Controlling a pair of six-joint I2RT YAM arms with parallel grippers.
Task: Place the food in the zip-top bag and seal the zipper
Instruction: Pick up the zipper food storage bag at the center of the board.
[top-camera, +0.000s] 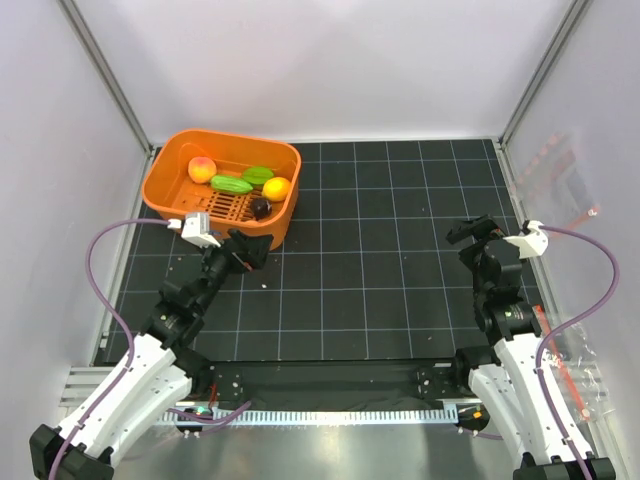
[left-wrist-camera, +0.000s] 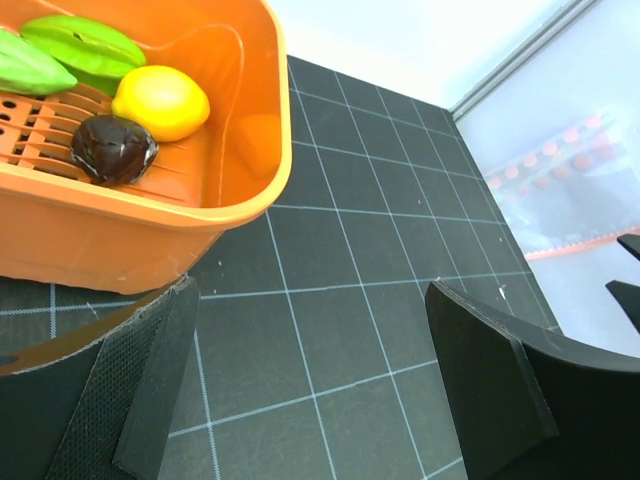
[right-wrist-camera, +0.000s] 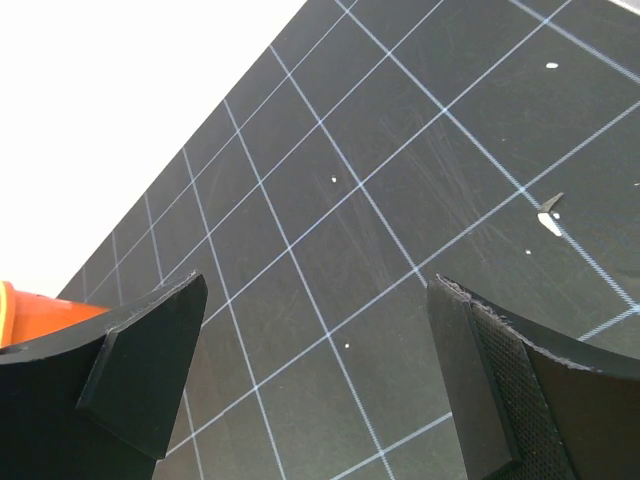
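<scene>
The food lies in an orange basket (top-camera: 165, 190) at the far left: a peach-orange ball (top-camera: 202, 169), two green pieces (top-camera: 231, 185) (top-camera: 258, 174), a yellow-orange fruit (top-camera: 276, 188) and a dark purple one (top-camera: 260, 207). The left wrist view shows the yellow fruit (left-wrist-camera: 160, 102), the purple one (left-wrist-camera: 113, 148) and the green pieces (left-wrist-camera: 70, 48). My left gripper (top-camera: 248, 252) (left-wrist-camera: 310, 370) hangs open and empty just in front of the basket. The right gripper (top-camera: 468, 232) (right-wrist-camera: 315, 370) is open over bare mat. A clear, crinkly zip-top bag (top-camera: 582, 378) lies beside the right arm, its zipper (top-camera: 560, 362) a thin red strip.
The black gridded mat (top-camera: 380, 270) covers the table between white walls. Higher along the right wall is more clear plastic with pink spots and a red line (top-camera: 568, 178) (left-wrist-camera: 560, 195); whether it is a second bag I cannot tell. Purple cables loop beside both arms.
</scene>
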